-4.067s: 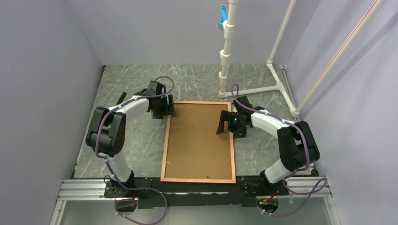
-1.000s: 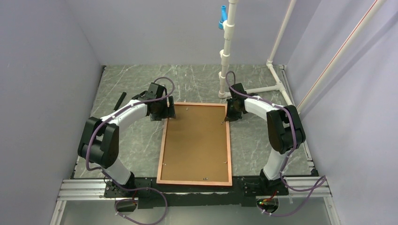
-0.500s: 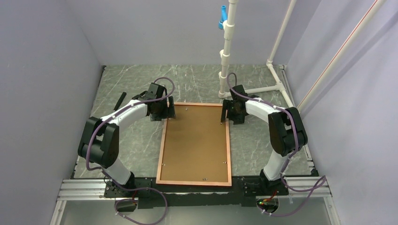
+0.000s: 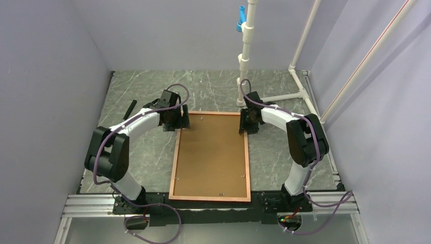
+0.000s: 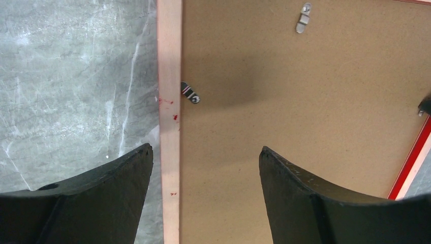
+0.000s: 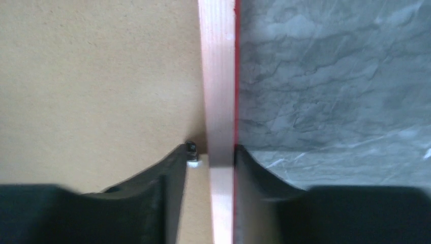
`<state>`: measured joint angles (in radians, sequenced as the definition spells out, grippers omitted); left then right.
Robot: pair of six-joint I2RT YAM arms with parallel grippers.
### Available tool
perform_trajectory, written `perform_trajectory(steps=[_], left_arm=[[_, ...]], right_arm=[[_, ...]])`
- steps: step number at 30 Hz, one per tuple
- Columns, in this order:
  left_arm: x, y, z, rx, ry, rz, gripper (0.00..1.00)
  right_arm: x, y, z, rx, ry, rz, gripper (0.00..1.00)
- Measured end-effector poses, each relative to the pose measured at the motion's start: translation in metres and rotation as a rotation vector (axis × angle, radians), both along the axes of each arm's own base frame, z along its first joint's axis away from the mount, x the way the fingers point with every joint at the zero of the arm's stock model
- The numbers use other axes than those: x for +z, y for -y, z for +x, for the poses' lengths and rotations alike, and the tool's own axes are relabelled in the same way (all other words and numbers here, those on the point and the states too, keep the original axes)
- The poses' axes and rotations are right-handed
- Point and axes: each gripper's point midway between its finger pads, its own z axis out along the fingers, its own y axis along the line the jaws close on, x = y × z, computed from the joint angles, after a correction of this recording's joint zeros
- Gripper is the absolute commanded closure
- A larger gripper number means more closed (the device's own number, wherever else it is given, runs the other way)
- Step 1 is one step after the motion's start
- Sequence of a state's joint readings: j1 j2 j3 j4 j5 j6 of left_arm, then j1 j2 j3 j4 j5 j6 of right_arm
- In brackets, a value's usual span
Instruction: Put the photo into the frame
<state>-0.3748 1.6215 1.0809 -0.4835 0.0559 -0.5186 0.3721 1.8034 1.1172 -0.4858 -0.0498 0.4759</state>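
Straddling the frame (image 4: 176, 157) at its far left rail with the left gripper (image 5: 206, 150): spread wide, gripping nothing, one finger over the table (image 5: 76, 91), the other over the backing board (image 5: 305, 101). Pinching the far right rail with the right gripper (image 6: 213, 150): one finger against the glossy red outer edge, the other against a small clip (image 6: 192, 152) on the inner side. Between both claws, lying flat and face-down: thin pale copper-orange wood around matte brown fibreboard. Ahead of the left claw, a black turn-clip (image 5: 190, 93), a silvery clip (image 5: 303, 18), and red flecks on the rail. Underneath, grey veined stone-look surface. Just beyond the right claw, a white jointed pipe stand (image 4: 244, 56) with a blue fitting (image 4: 240, 20).
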Motion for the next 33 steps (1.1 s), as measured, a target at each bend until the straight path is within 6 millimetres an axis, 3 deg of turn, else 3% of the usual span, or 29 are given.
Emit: perform_trajectory(steps=[8,17,18,21,23,27,33], left_arm=[[0.0,0.0,0.0,-0.001,-0.001,0.0,0.21],[-0.007,-0.001,-0.004,-0.001,-0.02,0.007,0.2],[-0.008,-0.001,-0.004,-0.001,-0.021,0.007,0.2],[-0.008,-0.001,-0.004,-0.001,-0.02,0.007,0.19],[-0.008,-0.002,-0.004,-0.001,-0.021,0.009,0.18],[-0.009,-0.004,-0.005,-0.004,-0.024,0.023,0.17],[-0.006,-0.005,0.002,-0.037,-0.012,0.054,0.12]], right_arm=[[0.002,-0.002,0.005,0.001,0.018,-0.048,0.99],[0.002,-0.002,0.005,0.004,0.023,-0.058,1.0],[0.002,-0.002,0.005,0.004,0.023,-0.058,0.89],[0.003,-0.003,0.005,0.009,0.023,-0.055,0.38],[0.002,-0.004,0.004,0.014,0.025,-0.045,0.23],[0.007,-0.01,-0.001,0.026,0.035,0.01,0.08],[0.009,-0.016,-0.015,0.043,0.019,0.072,0.03]])
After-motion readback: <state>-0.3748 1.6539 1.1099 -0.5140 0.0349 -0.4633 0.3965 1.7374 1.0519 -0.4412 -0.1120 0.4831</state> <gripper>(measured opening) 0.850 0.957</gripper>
